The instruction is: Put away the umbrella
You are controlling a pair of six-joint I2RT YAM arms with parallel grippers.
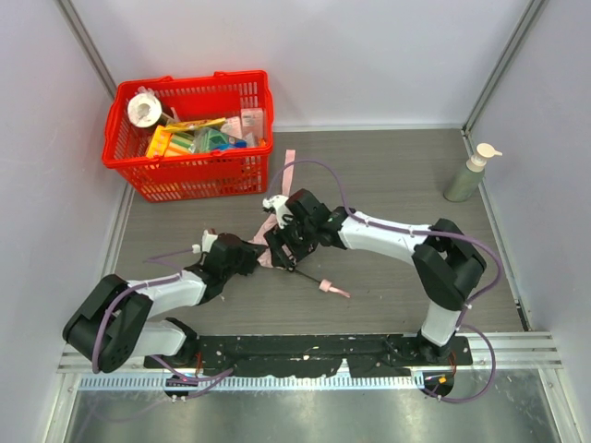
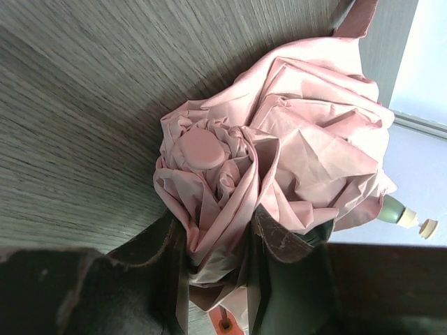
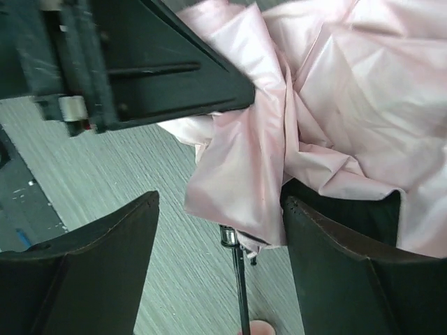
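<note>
1. I'm pinching the umbrella's point(image 2: 293, 139) bunched canopy between my left gripper's point(image 2: 218, 241) jaws, mid-table.
2. My right gripper point(image 3: 220, 209), at 3 o'clock from the left one, is hanging spread over the fabric, gripping nothing.
3. Folding is looking half-done; the strapping and stowing are left, probably in the red basket point(image 1: 189, 175) at 11 o'clock.

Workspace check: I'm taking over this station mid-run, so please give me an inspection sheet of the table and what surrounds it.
Surface: grey wood-grain table.
Job's things: umbrella lying on the table, pink fabric loosely bunched, black shaft showing; not yet put away.
Clutter: red basket full of packets, far left; pump bottle, far right.
Grippers: left pincer shut on the fabric; right pincer open, straddling the fabric.
Cables: purple cables loop off both arms.
Surroundings: pale walls on three sides.
</note>
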